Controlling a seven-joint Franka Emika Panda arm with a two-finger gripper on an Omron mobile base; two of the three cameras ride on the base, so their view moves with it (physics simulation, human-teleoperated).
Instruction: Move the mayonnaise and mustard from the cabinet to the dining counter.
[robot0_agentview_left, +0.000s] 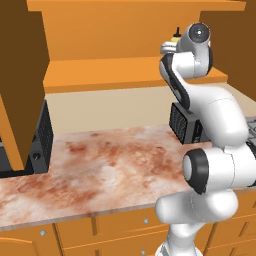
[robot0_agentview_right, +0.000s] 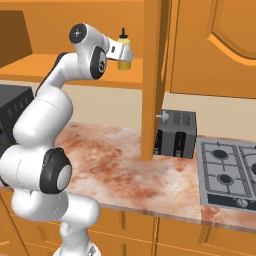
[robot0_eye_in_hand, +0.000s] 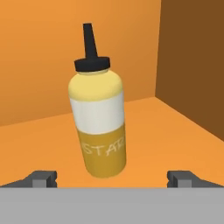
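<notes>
The robot is going for the mustard last. The yellow bottle stands upright on the orange shelf inside the cabinet, near the brown side wall. The gripper is wide open and holds nothing. Its two tips sit on either side of the bottle, a bit in front of it. Next, I think it must push forward a little and squeeze shut around the bottle's middle. The arm reaches high up over the marbled surface, bent at the elbow.

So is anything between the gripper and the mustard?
No. In the hand view, bare orange shelf lies between the open gripper and the upright mustard.
</notes>
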